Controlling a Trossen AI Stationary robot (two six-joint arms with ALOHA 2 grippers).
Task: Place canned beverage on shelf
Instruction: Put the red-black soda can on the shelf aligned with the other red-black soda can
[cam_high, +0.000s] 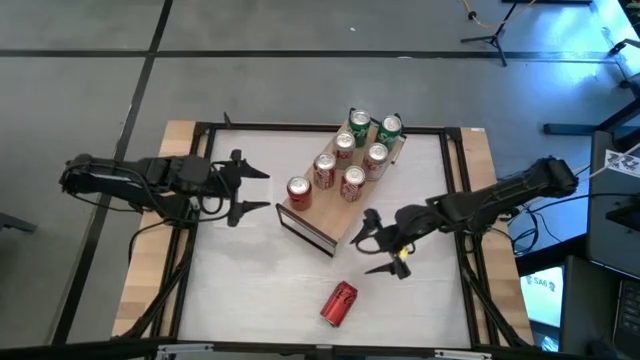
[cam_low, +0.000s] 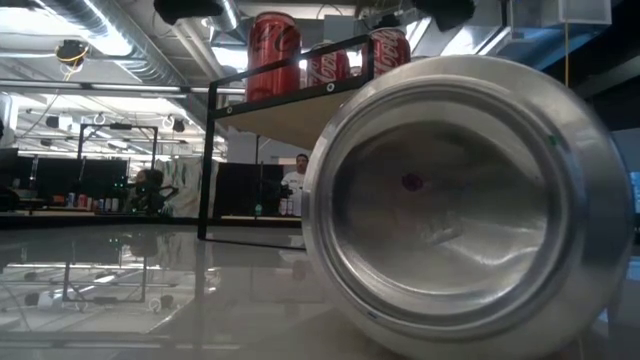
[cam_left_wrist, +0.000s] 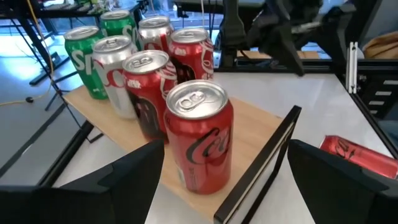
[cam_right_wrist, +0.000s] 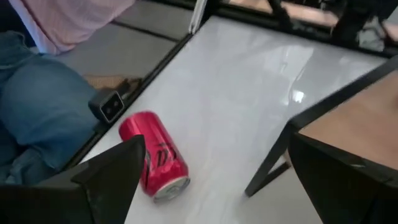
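A red can (cam_high: 338, 303) lies on its side on the white table near the front edge; its silver bottom fills the low view (cam_low: 460, 200). The shelf (cam_high: 318, 220), a light-wood board on dark end frames, stands slantwise at mid-table with several red and green cans (cam_high: 352, 155) upright on it. My left gripper (cam_high: 265, 191) hovers open just left of the shelf's near end, facing the nearest red can (cam_left_wrist: 199, 137). My right gripper (cam_high: 366, 250) hangs open right of the shelf, above and beyond the lying can (cam_right_wrist: 155, 155).
A dark metal frame (cam_high: 200, 180) runs around the table top. A seated person in jeans (cam_right_wrist: 37, 106) is just beyond the table's near edge. Bare white table (cam_high: 250, 290) lies left of the fallen can.
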